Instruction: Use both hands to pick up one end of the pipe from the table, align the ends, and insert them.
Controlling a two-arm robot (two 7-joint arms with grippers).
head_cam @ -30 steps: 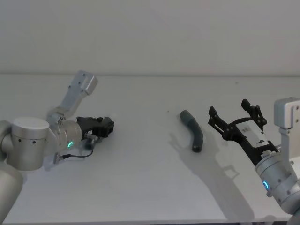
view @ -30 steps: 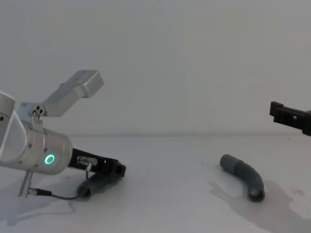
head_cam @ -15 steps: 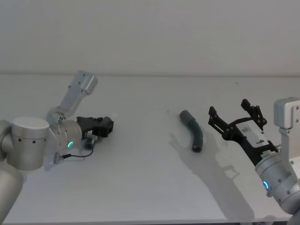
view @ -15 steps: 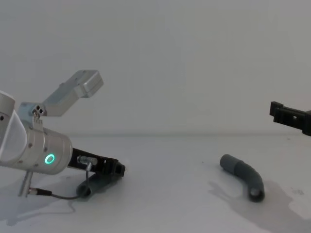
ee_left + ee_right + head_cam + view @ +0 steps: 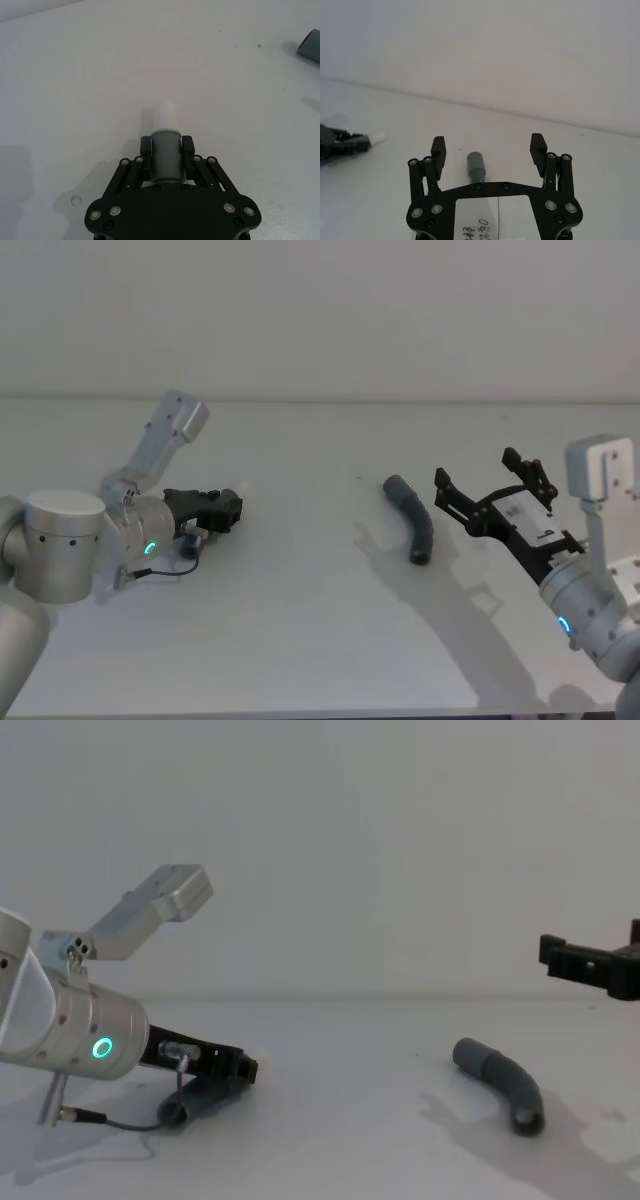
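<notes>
Pipe: two grey pieces, well apart on the table.
The label on the right gripper is cut off and unreadable. This gripper is spread wide near the free piece, curved and ribbed. The left gripper pinches the other piece, mostly hidden, its pale tip sticking out.

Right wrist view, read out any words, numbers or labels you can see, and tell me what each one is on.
White label on the right end effector: dark handwritten marks, sideways and cut off at the edge; not readable.
In the head view that label shows one dark mark, too small to read.
Loose pipe piece, held pipe piece, table: no text.
</notes>
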